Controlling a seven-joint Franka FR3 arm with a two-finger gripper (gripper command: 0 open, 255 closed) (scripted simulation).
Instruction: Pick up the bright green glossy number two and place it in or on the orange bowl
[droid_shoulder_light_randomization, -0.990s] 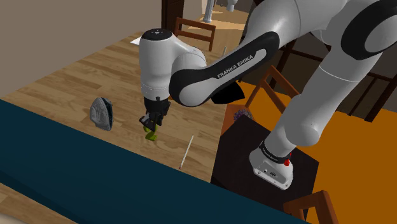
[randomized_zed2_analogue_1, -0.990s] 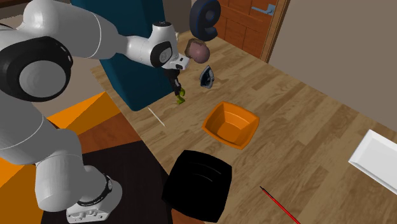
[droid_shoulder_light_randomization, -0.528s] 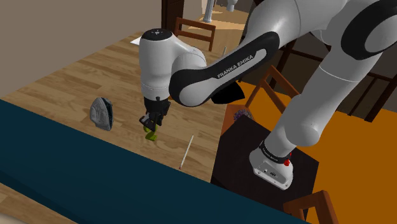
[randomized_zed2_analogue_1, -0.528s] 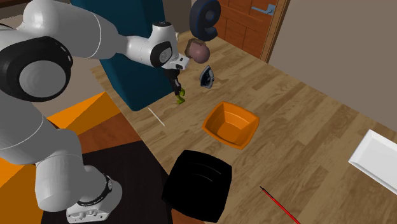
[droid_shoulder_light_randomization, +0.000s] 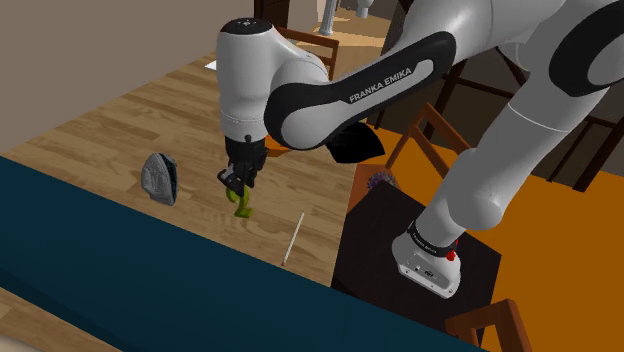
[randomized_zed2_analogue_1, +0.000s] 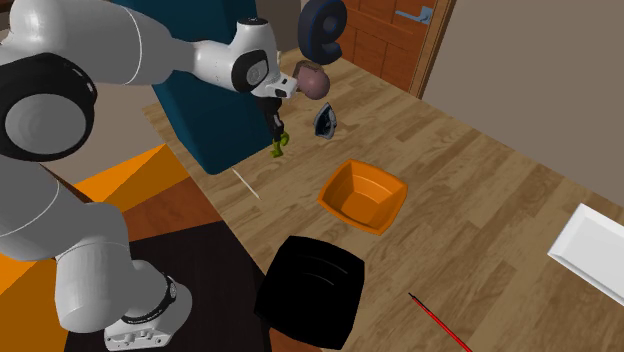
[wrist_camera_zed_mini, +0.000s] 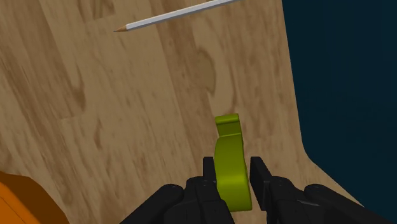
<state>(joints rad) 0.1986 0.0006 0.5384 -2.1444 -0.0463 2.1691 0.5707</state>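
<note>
The green number two (wrist_camera_zed_mini: 230, 162) is clasped between my black fingers, its curved end sticking out past the tips. In the shoulder view the gripper (droid_shoulder_light_randomization: 238, 185) hangs over the wooden surface with the green two (droid_shoulder_light_randomization: 241, 206) below it, just above the boards. In the second exterior view the gripper (randomized_zed2_analogue_1: 275, 135) and the green two (randomized_zed2_analogue_1: 280, 148) stand beside the dark teal block (randomized_zed2_analogue_1: 205, 110). The orange bowl (randomized_zed2_analogue_1: 362, 195) sits apart, toward that view's right and nearer the camera. An orange corner of the bowl (wrist_camera_zed_mini: 9, 197) shows beside the hand.
A thin white pencil (droid_shoulder_light_randomization: 292, 238) lies near the gripper. A grey iron (droid_shoulder_light_randomization: 160, 178) stands toward the shoulder view's left. A black square dish (randomized_zed2_analogue_1: 310, 290), a red pencil (randomized_zed2_analogue_1: 438, 322) and a white tray (randomized_zed2_analogue_1: 592, 248) lie farther off. The teal block (droid_shoulder_light_randomization: 120, 270) borders the surface.
The arm has risen a little, and the gripper has lifted the green two slightly off the wooden surface. Nothing else has moved.
</note>
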